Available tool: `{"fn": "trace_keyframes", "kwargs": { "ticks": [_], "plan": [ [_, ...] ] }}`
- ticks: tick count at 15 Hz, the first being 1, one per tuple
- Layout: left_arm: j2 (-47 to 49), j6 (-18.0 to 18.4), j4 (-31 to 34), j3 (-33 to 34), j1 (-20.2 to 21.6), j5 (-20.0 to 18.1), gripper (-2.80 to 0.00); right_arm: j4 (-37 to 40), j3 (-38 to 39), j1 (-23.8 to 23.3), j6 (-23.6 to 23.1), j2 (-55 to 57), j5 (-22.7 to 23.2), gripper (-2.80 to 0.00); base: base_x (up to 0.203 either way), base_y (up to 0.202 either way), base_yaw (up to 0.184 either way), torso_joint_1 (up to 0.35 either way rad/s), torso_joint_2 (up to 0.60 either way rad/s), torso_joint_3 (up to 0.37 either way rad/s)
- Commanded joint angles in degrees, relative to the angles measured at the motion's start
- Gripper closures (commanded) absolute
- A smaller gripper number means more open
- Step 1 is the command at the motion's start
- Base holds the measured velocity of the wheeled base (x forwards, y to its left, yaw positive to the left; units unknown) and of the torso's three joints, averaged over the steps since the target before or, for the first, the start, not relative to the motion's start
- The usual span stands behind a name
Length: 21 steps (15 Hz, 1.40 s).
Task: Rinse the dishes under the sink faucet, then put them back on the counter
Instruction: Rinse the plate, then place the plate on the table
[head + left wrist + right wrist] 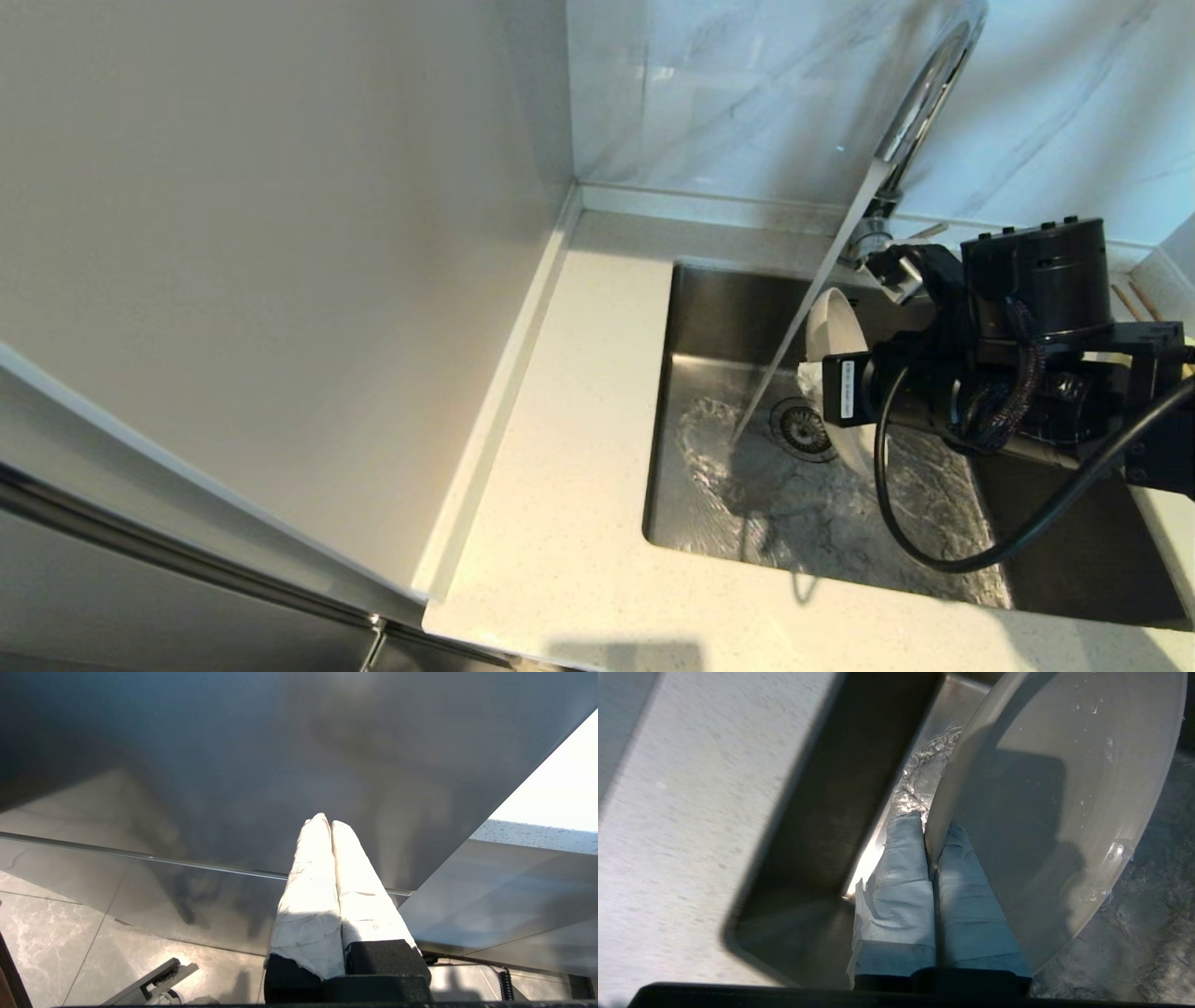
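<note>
The right arm reaches in from the right side of the head view and extends over the sink, with its black wrist housing above the basin's right half. The right gripper points toward the basin floor. Its 2 tape-wrapped fingers are clamped on the rim of the white round dish, 1 finger on each face of the rim.

The dish is held on edge, nearly vertical, inside the basin and above the drain strainer. In the right wrist view, water droplets cling to the dish's inner face.

The sink faucet stands at the back edge of the sink, and its gooseneck arches toward the basin. A stream of water runs from the spout and lands on the basin floor just left of the drain strainer, passing close beside the dish. From these views it cannot be determined whether the stream touches the dish. Rippling water covers most of the sink floor.

The chopsticks lie on the counter at the far right, behind the right arm.

The left gripper is parked away from the sink, beside a grey cabinet panel and above a tiled floor. Its 2 white-wrapped fingers are pressed together with nothing between them.
</note>
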Motion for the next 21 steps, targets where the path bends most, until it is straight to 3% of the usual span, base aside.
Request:
{"fn": "trace_keyframes", "kwargs": {
  "ticks": [1,2,10,14,18,20,21],
  "plan": [
    [0.00,0.00,0.02,0.00,0.02,0.01,0.00,0.03,-0.99,0.03,3.56,-0.30,1.02,0.00,0.000,0.000,0.000,0.000,0.00,0.000],
    [0.00,0.00,0.02,0.00,0.02,0.01,0.00,0.06,-1.58,0.03,5.53,-0.21,1.98,0.00,0.000,0.000,0.000,0.000,0.00,0.000],
    [0.00,0.00,0.02,0.00,0.02,0.01,0.00,0.98,-1.37,0.26,5.80,0.16,1.65,0.00,0.000,0.000,0.000,0.000,0.00,0.000],
    [0.00,0.00,0.02,0.00,0.02,0.01,0.00,10.42,0.68,-1.63,4.39,-4.43,-6.24,0.00,0.000,0.000,0.000,0.000,0.00,0.000],
    [0.00,0.00,0.02,0.00,0.02,0.01,0.00,17.69,1.59,-2.04,-6.29,-13.93,-13.45,0.00,0.000,0.000,0.000,0.000,0.00,0.000],
    [0.00,0.00,0.02,0.00,0.02,0.01,0.00,18.67,6.71,-0.96,-7.89,-15.42,-14.90,0.00,0.000,0.000,0.000,0.000,0.00,0.000],
    [0.00,0.00,0.02,0.00,0.02,0.01,0.00,19.06,10.51,-0.66,-8.31,-15.01,-18.18,0.00,0.000,0.000,0.000,0.000,0.00,0.000]
  ]
}}
